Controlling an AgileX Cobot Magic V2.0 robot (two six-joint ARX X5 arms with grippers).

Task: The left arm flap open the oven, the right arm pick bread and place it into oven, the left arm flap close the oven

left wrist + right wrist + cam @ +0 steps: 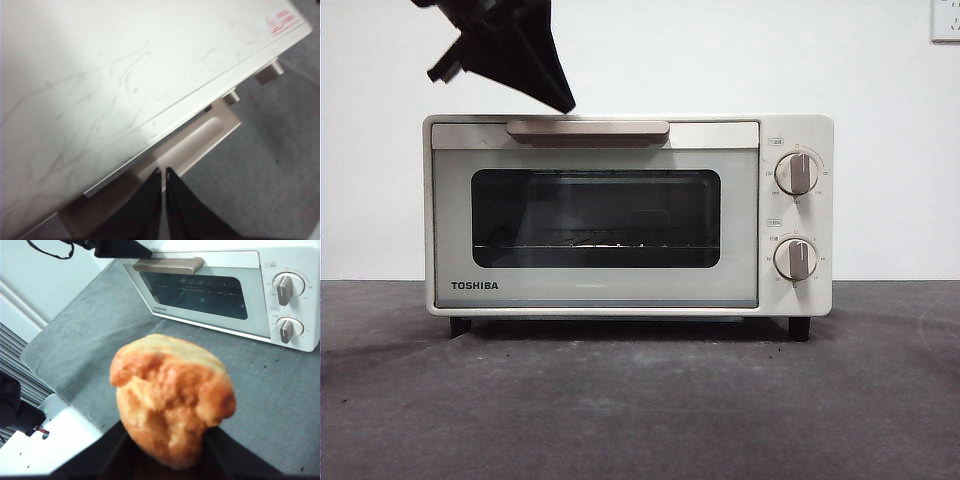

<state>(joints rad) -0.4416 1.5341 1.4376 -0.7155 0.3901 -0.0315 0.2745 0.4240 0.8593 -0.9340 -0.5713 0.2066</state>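
Golden-brown round bread bun, craggy and torn on its near face with a paler tan top, fills the right wrist view, clamped between the black jaws of the right gripper, which waits well back from the oven above the grey felt-like table surface; beyond it stands the cream-white boxy TOSHIBA toaster oven, door shut, dark glass window showing a wire rack inside, two beige knobs at one side; the left gripper, a black wedge with its jaws pressed together on nothing, hangs just above the oven's top edge, its tip close over the tan bar handle

Step in hand, as judged: opening the door; done well, the closed tip should come down behind the handle's upper lip, near its middle rather than an end, then draw outward and downward along the door's arc, gently enough that the light oven does not slide on its short black feet; the bun should stay clear until the door lies fully open
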